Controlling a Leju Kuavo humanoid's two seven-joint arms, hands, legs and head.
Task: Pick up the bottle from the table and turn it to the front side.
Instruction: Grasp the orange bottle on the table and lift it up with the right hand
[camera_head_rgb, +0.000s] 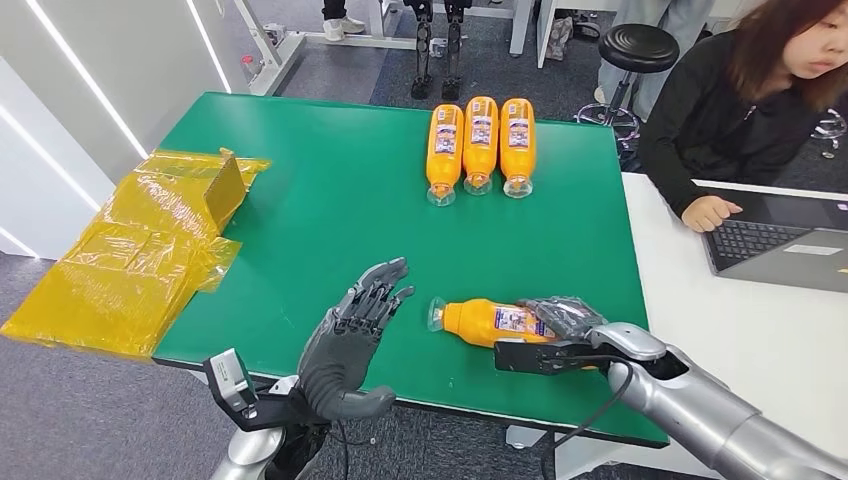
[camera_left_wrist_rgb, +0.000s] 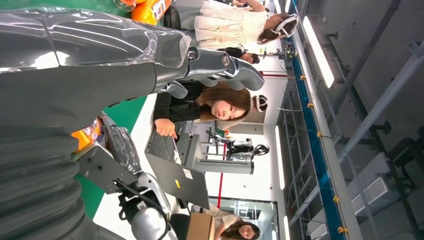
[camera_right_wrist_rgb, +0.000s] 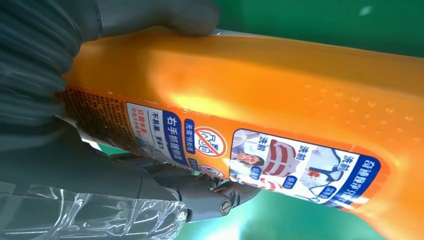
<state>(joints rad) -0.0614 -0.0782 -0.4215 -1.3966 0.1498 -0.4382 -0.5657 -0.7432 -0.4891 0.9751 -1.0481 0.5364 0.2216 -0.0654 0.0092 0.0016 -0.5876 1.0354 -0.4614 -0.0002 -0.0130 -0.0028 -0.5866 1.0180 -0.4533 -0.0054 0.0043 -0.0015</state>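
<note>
Gripping the orange bottle (camera_head_rgb: 490, 320) at its base end, the right hand (camera_head_rgb: 560, 322) has its fingers wrapped around it while the bottle lies on its side on the green tabletop (camera_head_rgb: 330, 210), cap pointing away from that hand toward the left hand (camera_head_rgb: 355, 335). The left hand hovers well above the height of the cap, fingers spread and holding nothing. I judge the pick-up is at the grasp stage; next comes a lift and a roll of the wrist to bring the front label round. Whether the bottle is off the tabletop yet is hard to tell, and the right fingers hide its base.
</note>
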